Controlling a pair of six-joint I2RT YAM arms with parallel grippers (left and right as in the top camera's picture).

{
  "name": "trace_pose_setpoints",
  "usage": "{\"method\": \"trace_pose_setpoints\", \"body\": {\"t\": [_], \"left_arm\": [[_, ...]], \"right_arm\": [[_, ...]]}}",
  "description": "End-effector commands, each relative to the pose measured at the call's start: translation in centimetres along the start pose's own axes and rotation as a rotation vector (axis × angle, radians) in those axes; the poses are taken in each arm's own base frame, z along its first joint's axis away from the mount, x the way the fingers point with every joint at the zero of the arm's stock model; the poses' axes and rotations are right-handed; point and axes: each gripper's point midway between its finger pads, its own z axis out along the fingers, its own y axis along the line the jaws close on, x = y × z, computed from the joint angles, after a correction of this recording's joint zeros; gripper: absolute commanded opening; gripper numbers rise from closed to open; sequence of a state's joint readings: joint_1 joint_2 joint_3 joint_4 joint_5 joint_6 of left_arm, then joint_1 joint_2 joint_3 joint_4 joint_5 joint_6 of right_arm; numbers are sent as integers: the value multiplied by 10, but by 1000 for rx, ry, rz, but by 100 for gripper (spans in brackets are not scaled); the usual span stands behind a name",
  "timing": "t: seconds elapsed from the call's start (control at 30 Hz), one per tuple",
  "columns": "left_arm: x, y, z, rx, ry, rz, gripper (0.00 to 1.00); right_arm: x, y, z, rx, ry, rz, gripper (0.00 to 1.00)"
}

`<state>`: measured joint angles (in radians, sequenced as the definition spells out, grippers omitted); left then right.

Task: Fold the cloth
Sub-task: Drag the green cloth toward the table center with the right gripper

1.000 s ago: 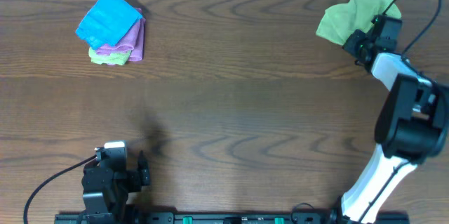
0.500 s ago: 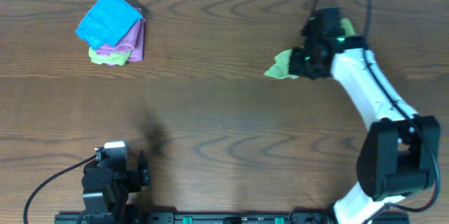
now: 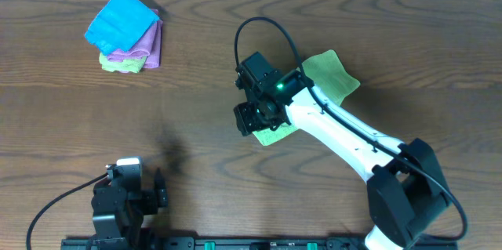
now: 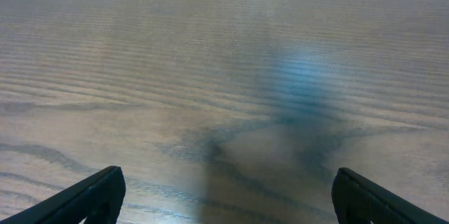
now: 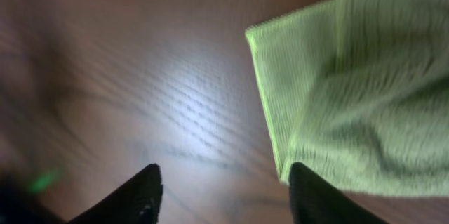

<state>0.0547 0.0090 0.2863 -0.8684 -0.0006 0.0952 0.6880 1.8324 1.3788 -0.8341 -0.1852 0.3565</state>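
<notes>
Hovering mid-bench, the right gripper (image 3: 251, 117) has its fingers apart, clamping nothing; the cloth (image 3: 330, 77) lies rumpled under its arm, trailing toward the far-right corner, probably placed centrally for both arms' reach; the left gripper (image 4: 224, 193), likewise apart, sits by the near-left corner.

A light-green cloth (image 3: 331, 76), finely ribbed in weave, is shown right of centre on a dark brown table (image 3: 235, 173) marked with wavy wood grain. At the upper left, a blue cloth (image 3: 121, 19) is stacked over a pink cloth (image 3: 147, 46) and a yellow-green cloth (image 3: 121, 64). The right arm (image 3: 337, 131) is coloured white, with black joints and a green light (image 3: 276, 87).
</notes>
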Motion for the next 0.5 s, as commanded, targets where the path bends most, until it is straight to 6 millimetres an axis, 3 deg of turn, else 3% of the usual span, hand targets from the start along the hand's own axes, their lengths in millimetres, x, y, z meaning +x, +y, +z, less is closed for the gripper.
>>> {"method": "trace_pose_setpoints", "body": {"t": [0.0,0.17,0.3,0.47], "left_arm": [[6,0,1,2,18,17,95],[6,0,1,2,18,17,95],[6,0,1,2,18,17,95],[6,0,1,2,18,17,95]], "right_arm": [[-9,-2,-4,26,-49,-2,64],[-33,-25,-5,156,-156,-8,66],[-47,-39,13,193,-179,-26,65],[-50,-67,38,234,-146,14,65]]}}
